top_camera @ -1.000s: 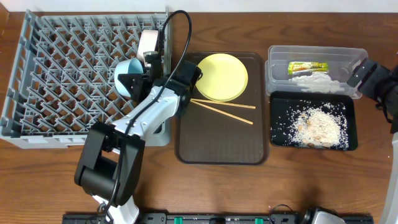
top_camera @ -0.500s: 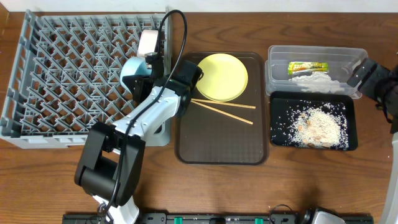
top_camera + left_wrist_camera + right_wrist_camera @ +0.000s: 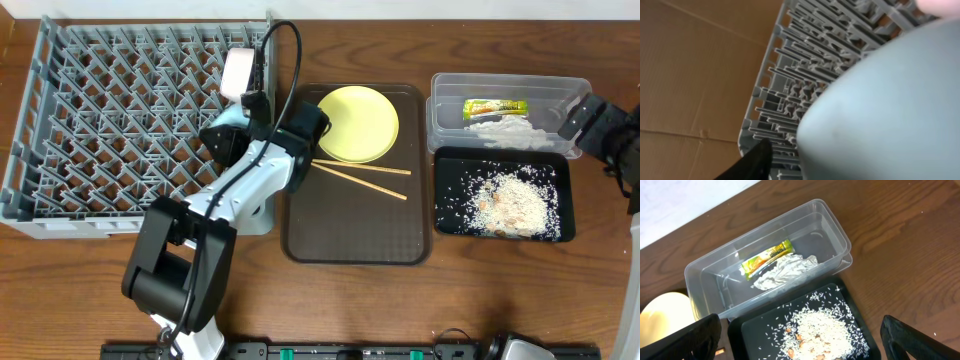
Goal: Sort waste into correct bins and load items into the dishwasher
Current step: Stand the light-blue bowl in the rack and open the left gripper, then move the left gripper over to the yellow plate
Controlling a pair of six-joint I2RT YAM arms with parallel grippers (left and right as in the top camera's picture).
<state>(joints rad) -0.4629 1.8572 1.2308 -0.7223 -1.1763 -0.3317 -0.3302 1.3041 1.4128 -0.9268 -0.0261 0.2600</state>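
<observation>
My left gripper (image 3: 229, 137) reaches into the right side of the grey dishwasher rack (image 3: 110, 120). The light-blue-rimmed bowl (image 3: 880, 100) fills the left wrist view, resting among the pegs. My one visible finger (image 3: 757, 159) stands apart from it, so the jaws are open. A white bowl (image 3: 238, 72) stands in the rack just behind. The yellow plate (image 3: 357, 123) and two chopsticks (image 3: 360, 176) lie on the brown tray (image 3: 355, 225). The clear tub (image 3: 705, 280) holds the wrapper (image 3: 766, 258) and tissue (image 3: 785, 270). Rice (image 3: 822, 330) covers the black tray (image 3: 747, 332) and my open, empty right gripper (image 3: 800, 342) hangs by the tub's right end.
The rack takes up the table's left side, with cardboard beyond its far edge in the left wrist view. The brown tray sits in the middle. The tub and black tray sit at the right, with my right arm (image 3: 610, 135) by the table's right edge.
My left gripper has swung the blue bowl to the right, set it down among the rack's pegs and opened its jaws off it. The right arm has not moved.
</observation>
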